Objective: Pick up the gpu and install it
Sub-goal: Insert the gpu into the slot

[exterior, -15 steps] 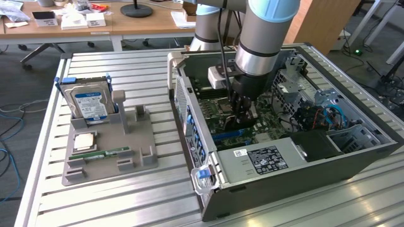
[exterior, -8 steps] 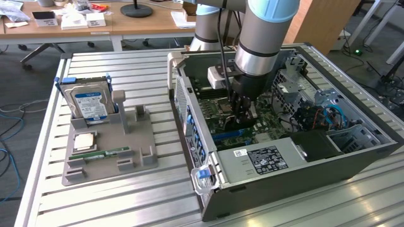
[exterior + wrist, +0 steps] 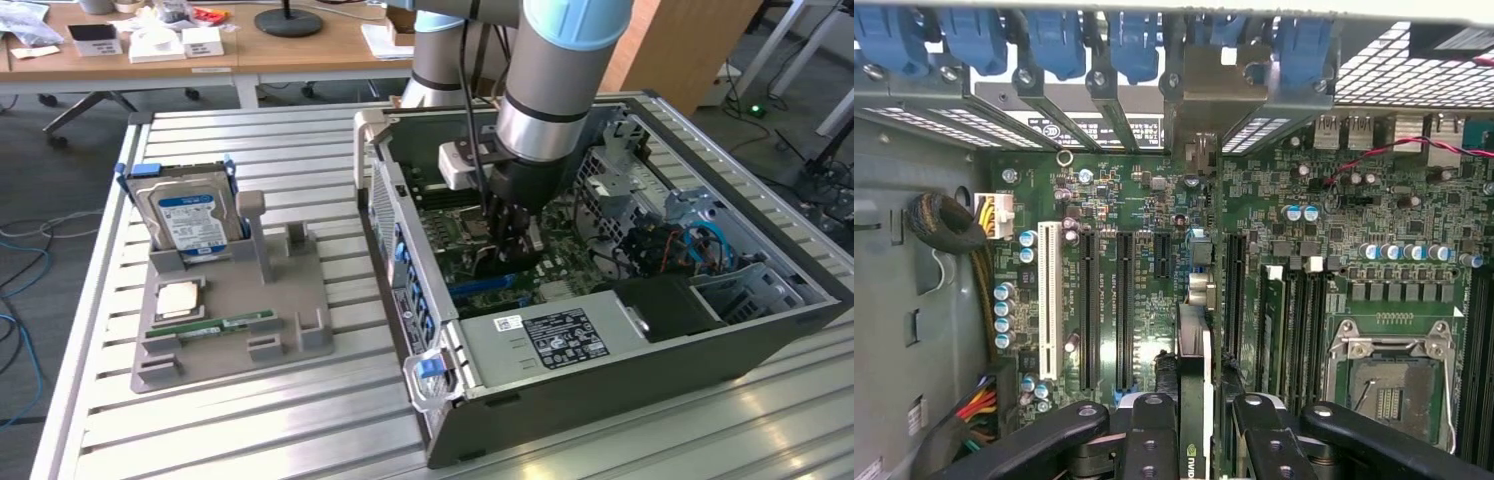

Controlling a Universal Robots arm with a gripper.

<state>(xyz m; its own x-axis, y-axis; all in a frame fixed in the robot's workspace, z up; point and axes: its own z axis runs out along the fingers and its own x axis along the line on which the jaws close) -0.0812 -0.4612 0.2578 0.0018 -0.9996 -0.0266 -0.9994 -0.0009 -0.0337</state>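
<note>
1. Inside the open computer case (image 3: 641,370), which lay on its side on the slatted metal worktop (image 3: 267,420), the arm reached down with its claw (image 3: 511,250) just above the motherboard (image 3: 1124,190).
2. In the wrist view the claw (image 3: 1199,420) was clamped on the gpu (image 3: 1194,360), with one black finger (image 3: 1149,435) on each side of the thin card.
3. The gpu was seen edge-on, standing upright between the long black expansion slots, near the middle of the board. Its far end pointed at the row of blue-clipped rear slot covers (image 3: 1059,45).
4. Whether the card's lower edge was already in a slot could not be told.
5. A white slot (image 3: 1049,300) lay to one side of the card and the empty processor socket (image 3: 1389,380) to the other.
6. At the exterior view's left a grey holder (image 3: 227,300) stood on the worktop, well apart from the case. It carried the blue-labelled hard drive (image 3: 190,220) upright and a narrow green memory stick (image 3: 227,325) standing on its long edge.
</note>
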